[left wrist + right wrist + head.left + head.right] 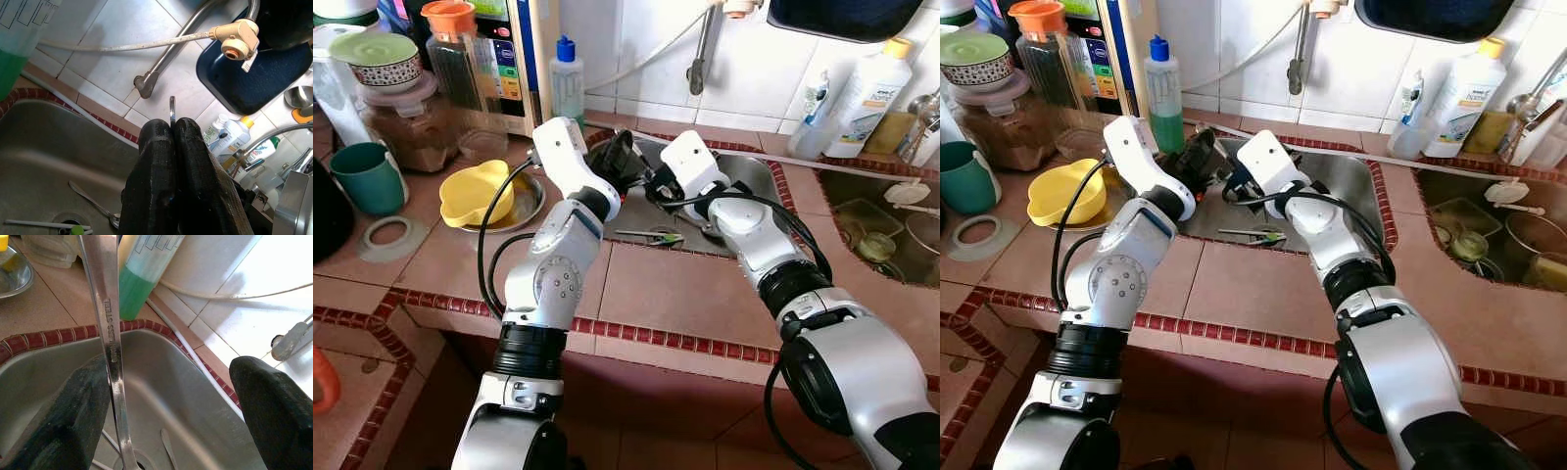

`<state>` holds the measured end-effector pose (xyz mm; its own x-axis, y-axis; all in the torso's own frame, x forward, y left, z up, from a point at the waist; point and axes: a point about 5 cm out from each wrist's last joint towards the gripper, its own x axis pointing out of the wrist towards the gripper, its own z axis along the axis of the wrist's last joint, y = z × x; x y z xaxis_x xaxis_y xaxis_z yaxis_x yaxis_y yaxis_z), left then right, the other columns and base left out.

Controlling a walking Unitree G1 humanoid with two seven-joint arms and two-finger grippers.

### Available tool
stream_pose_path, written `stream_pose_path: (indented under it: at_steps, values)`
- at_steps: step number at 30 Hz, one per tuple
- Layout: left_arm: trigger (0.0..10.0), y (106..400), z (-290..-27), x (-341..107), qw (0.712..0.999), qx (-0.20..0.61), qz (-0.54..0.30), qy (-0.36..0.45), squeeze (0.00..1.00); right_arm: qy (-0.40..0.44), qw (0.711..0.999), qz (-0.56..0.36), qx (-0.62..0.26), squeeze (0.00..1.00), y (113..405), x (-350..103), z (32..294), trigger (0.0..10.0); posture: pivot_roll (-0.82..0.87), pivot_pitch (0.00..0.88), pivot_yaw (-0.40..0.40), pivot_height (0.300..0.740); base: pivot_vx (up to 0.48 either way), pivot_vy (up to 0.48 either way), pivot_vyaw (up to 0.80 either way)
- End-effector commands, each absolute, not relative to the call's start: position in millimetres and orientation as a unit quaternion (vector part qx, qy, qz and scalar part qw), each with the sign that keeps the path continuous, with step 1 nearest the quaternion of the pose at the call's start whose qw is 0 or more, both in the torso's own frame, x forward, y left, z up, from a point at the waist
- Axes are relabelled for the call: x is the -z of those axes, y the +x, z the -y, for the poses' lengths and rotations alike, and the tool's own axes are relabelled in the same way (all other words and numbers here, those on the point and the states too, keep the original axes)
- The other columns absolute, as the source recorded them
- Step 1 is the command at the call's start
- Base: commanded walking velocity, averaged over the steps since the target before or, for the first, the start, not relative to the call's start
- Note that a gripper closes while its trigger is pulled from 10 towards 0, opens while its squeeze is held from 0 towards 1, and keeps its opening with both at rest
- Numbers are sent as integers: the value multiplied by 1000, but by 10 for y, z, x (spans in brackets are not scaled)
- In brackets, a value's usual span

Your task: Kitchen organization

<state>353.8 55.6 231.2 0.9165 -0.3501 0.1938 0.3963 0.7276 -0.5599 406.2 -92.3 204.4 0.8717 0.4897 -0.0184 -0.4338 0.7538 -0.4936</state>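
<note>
My left gripper [172, 123] is shut on a thin steel utensil; its end [172, 105] sticks out between the fingertips. It hovers over the left rim of the steel sink [754, 176]. My right gripper [168, 382] is open just beside it. The utensil's stamped handle [110, 333] runs between the open fingers, close against one finger [73, 421]. In the eye views the two grippers meet at the sink's edge: left [619, 162], right [656, 186]. A spoon [93, 200] and a green-tipped stick [651, 236] lie in the sink near the drain.
A yellow bowl [475, 191] sits in a steel dish on the tiled counter at left, with a teal mug [367, 176] and jars behind. A green soap bottle [568, 83] stands at the sink's back corner. At right, a second sink [876, 240] holds dishes.
</note>
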Motion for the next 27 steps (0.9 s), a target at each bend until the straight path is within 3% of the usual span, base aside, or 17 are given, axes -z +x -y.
stream_pose_path:
  at_steps: [1,27]
  values:
    - [4314,3499,-384,-2314,920,215,28,-328,0,-244,938,53,-239,1000,4083,-2083,956,10000,0,45,-59,740,0,0,0]
    - [4314,3498,-381,-2310,919,215,27,-329,0,-245,938,53,-238,1000,4086,-2086,966,10000,-2,45,-60,740,0,0,0]
